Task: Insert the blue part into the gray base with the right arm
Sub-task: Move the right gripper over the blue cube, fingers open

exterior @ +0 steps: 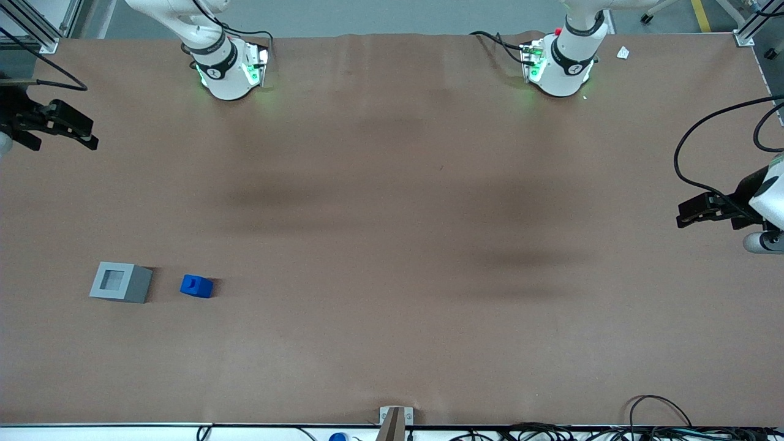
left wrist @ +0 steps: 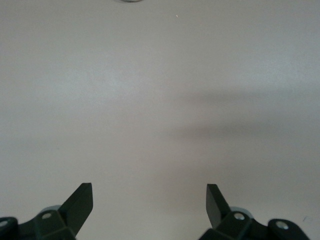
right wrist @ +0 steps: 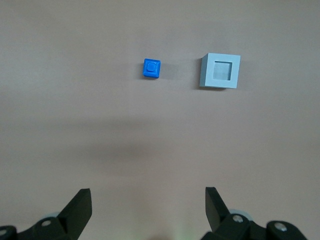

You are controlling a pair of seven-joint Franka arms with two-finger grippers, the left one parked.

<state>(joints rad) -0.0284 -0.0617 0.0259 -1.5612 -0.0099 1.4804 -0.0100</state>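
The blue part (exterior: 196,286) (right wrist: 151,68) rests on the brown table with its notched top up. The gray base (exterior: 120,282) (right wrist: 220,71) stands beside it with a small gap between them, its square recess facing up and holding nothing. Both lie toward the working arm's end of the table, near the front camera. My right gripper (exterior: 92,138) (right wrist: 148,195) hangs above the table at that same end, farther from the front camera than both blocks and well apart from them. Its fingers (right wrist: 80,207) are spread wide, and only bare table shows between them.
Two white arm pedestals with green lights (exterior: 229,67) (exterior: 560,64) stand along the table's edge farthest from the front camera. A small white scrap (exterior: 623,53) lies near the second one. A metal bracket (exterior: 395,419) and loose cables (exterior: 661,422) line the front edge.
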